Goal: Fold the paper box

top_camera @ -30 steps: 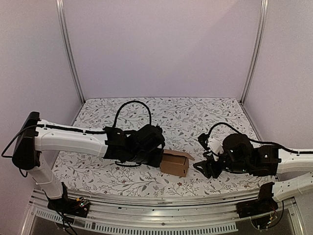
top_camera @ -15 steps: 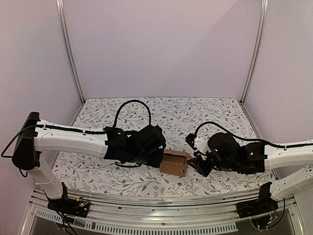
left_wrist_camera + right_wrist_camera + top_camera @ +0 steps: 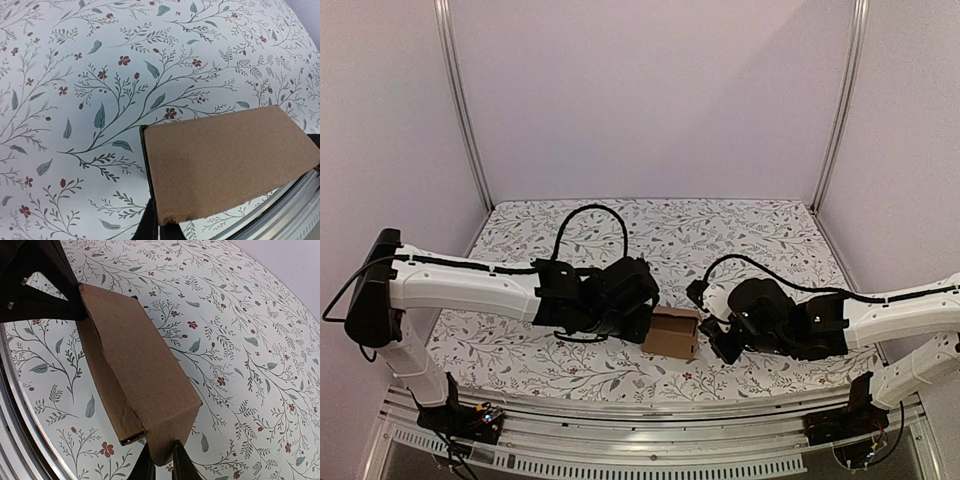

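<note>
The paper box, a small brown cardboard box, is held above the table near its front edge between both arms. My left gripper is shut on its left wall; in the left wrist view the box's brown side fills the lower right and my fingertips pinch its bottom corner. My right gripper touches the box's right side. The right wrist view shows the box with a flap folded down towards me, and the right gripper closing on that flap's tip. The black left gripper holds the far end.
A floral cloth covers the table. An aluminium rail runs along the near edge, close below the box, and shows in the wrist views too. Lilac walls with metal posts enclose the back and sides.
My right arm moved left up to the box and its jaws nearly closed on the right flap, which now lies folded against the box. The left arm and its grip stayed still.
</note>
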`<state>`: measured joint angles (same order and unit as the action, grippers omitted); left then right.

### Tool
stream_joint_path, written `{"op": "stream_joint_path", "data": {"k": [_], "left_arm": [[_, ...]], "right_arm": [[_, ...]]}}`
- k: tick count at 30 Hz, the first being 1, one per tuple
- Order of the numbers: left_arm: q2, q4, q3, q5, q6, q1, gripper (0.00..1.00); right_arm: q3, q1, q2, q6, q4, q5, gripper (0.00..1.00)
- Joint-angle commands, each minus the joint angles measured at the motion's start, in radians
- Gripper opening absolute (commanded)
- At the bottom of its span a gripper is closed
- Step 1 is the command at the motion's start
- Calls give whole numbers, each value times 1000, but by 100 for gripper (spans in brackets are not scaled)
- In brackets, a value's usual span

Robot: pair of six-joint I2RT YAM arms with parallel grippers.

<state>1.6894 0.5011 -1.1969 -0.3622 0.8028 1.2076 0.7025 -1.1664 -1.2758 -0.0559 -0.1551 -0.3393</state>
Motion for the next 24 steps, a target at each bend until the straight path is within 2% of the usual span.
{"op": "stream_joint_path", "data": {"k": [1,6,12,18,24], "left_arm": [[21,20,-29,-22,9,17,0],[26,24,-33,-23,2,19,0],[30,36,-38,-34,-3,26,0],[17,36,-33,-47,-17,26,20],[6,5,-20,-43,-31,26,29]], "right_arm": [[33,-16,-22,8,19,-44,9],[41,-24,-23,6,19,-72,1],[51,-23,-18,-18,1,-63,0],[43,-24,-3,-29,-15,-54,0],[33,-25,-3,-40,-19,-43,0]]}}
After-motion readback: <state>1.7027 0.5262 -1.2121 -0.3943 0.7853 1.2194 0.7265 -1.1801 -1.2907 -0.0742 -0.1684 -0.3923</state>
